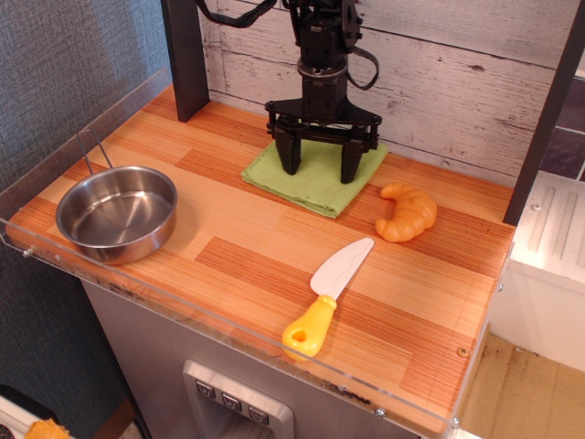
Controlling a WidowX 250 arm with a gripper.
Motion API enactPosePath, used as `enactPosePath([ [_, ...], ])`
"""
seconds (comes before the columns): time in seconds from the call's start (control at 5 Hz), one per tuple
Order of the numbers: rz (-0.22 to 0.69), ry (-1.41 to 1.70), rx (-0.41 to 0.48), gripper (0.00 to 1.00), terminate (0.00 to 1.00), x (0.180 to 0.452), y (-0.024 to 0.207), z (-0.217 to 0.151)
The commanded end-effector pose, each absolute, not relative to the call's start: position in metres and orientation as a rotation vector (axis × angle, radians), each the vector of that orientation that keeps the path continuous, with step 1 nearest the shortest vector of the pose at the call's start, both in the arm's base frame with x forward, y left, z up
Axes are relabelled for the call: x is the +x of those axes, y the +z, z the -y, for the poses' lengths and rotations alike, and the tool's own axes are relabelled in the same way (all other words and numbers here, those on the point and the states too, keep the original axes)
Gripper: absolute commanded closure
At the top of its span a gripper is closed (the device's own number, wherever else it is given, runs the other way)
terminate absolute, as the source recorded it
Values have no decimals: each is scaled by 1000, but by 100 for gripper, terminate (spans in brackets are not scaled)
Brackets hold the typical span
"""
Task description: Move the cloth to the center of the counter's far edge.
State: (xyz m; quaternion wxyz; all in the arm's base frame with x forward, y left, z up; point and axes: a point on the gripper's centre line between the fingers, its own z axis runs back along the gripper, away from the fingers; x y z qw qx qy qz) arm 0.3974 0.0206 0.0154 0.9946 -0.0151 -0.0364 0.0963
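The light green cloth (pixel 313 180) lies flat on the striped orange-brown counter (pixel 238 256), near the middle of its far edge, close to the whitewashed plank wall. My black gripper (pixel 320 166) hangs straight down over the cloth with its two fingers spread wide. Both fingertips (pixel 290 165) reach down to the fabric about half the cloth's width apart. Nothing is held between them. The arm hides the cloth's far edge.
A steel bowl (pixel 116 212) sits at the left front. An orange croissant (pixel 408 212) lies right of the cloth. A toy knife (pixel 326 294) with a yellow handle lies at the front. A dark post (pixel 186 55) stands at the back left. A clear acrylic rim (pixel 228 325) lines the edges.
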Motion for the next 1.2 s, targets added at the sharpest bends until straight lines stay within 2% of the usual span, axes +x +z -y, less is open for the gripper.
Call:
enactPosePath([
  [0.0,246,137,-17,0,0,415,98,-12],
  [0.4,293,140,-26,0,0,386,140,-21],
  [0.6,292,143,-46,0,0,356,157,-32],
  [0.8,252,127,-78,0,0,322,160,-43],
  [1.0,231,100,-79,0,0,301,158,-49],
])
